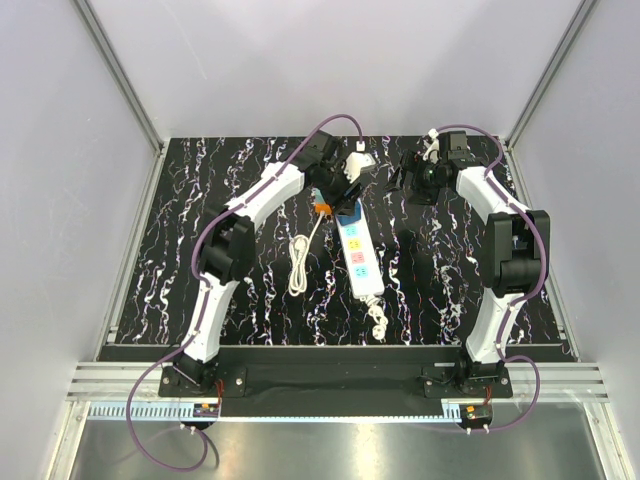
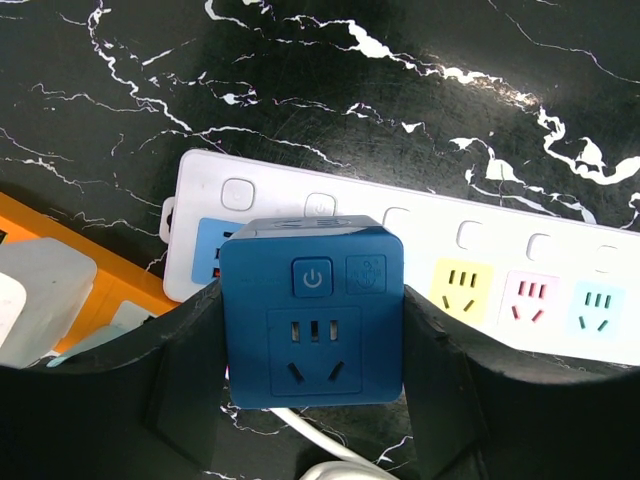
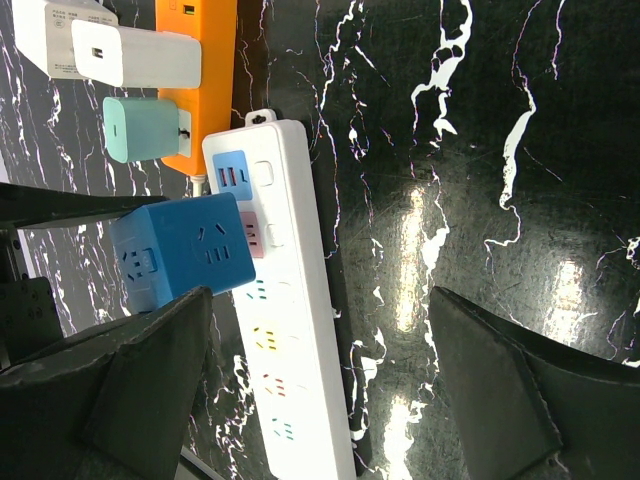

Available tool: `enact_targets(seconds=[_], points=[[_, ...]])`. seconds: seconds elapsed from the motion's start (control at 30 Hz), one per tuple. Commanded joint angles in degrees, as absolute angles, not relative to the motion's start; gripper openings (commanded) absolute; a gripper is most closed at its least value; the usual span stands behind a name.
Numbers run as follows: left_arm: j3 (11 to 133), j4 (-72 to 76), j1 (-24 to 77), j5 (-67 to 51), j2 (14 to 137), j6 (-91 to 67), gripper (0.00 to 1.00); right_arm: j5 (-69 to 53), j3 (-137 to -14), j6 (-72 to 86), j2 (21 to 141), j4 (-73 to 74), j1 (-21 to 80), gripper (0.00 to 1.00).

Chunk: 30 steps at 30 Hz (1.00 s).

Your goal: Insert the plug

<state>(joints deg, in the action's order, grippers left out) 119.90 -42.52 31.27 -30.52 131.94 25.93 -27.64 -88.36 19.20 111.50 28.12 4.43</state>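
Between the left gripper's (image 2: 312,340) fingers (image 2: 175,390) sits the plug (image 2: 312,310) — clamped, at the power strip (image 2: 500,260) (right gripper (image 3: 320,300) spread apart).

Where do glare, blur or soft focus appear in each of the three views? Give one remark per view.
Top external: even light, sharp, bright reflection along the metal ledge at the bottom. Left wrist: blue plug crisp; the dark left claw fingers beside it look soft. Right wrist: white glare patches on the tabletop; the near right claw fingers blurred.

There is one blue plug (image 2: 312,310), one white power strip (image 2: 480,240), one orange power strip (image 3: 196,80), two white adapters (image 3: 55,35), one pale green adapter (image 3: 140,128) and two white cables (image 1: 299,265).
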Motion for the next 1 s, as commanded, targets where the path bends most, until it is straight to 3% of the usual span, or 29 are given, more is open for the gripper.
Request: enact_targets(seconds=[0.0,0.47,0.97], points=[[118.13,-42.98,31.38,-32.87,130.52,28.21,0.0,-28.04,-89.12,18.37,110.22,26.46,4.13,0.95],[118.13,-45.26,33.22,-25.14,132.63,33.82,0.0,-28.48,-89.38,18.37,110.39,26.45,4.13,0.95],[122.34,-45.88,31.73,-32.51,136.22,32.79,0.0,-28.83,-89.3,18.63,110.57,26.46,4.22,0.94]])
